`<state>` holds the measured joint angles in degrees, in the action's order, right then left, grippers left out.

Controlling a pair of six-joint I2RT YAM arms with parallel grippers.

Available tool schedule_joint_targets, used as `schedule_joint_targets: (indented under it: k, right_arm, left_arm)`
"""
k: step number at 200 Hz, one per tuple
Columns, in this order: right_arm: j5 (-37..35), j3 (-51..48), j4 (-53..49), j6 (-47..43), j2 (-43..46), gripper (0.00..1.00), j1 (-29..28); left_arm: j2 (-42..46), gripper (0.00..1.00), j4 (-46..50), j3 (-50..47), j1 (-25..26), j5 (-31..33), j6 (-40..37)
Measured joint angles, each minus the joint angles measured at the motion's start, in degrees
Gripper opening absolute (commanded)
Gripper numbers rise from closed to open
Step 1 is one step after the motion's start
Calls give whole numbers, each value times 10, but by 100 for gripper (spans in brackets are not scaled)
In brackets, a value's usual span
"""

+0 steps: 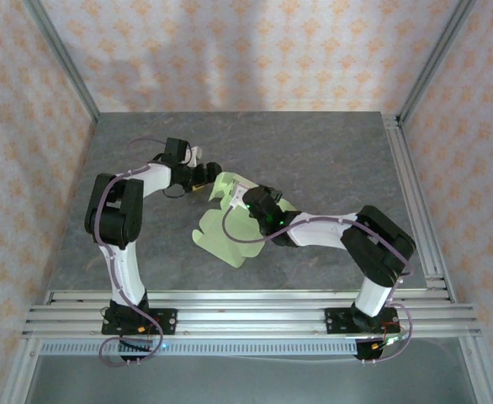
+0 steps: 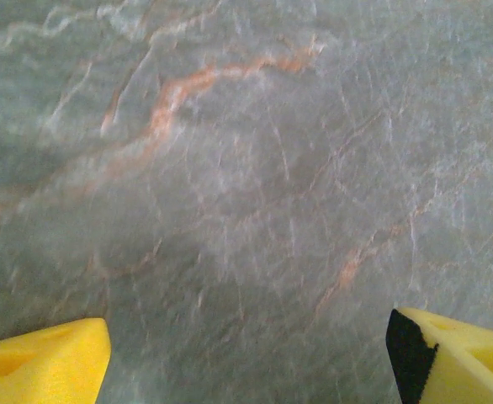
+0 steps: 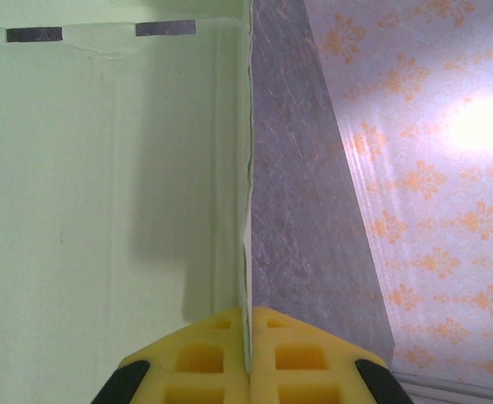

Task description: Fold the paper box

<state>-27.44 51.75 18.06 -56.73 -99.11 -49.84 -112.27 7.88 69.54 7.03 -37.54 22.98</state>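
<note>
At the middle of the grey marbled table (image 1: 331, 160), the right gripper (image 3: 248, 324) is clamping a raised flap of the pale-green die-cut card paper box (image 1: 221, 237) and should be turning it slowly along its crease, with the open left gripper (image 2: 248, 345) hovering beside it.

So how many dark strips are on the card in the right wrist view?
2: one strip far left on the top edge of the card, the other nearer the middle. More may lie out of frame.
</note>
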Motion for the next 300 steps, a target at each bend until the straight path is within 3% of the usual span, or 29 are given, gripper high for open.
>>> schedule_joint_targets:
  k: [42, 89, 300]
  right_arm:
    - [0, 7, 0, 5, -6, 0, 0]
    - [-17, 19, 14, -21, -23, 0, -1]
    - [-106, 15, 310, -284, -139, 0, -15]
  left_arm:
    - [74, 87, -21, -76, 5, 2, 0]
    - [99, 88, -59, -126, 15, 5, 0]
    - [127, 90, -69, -153, 16, 40, -21]
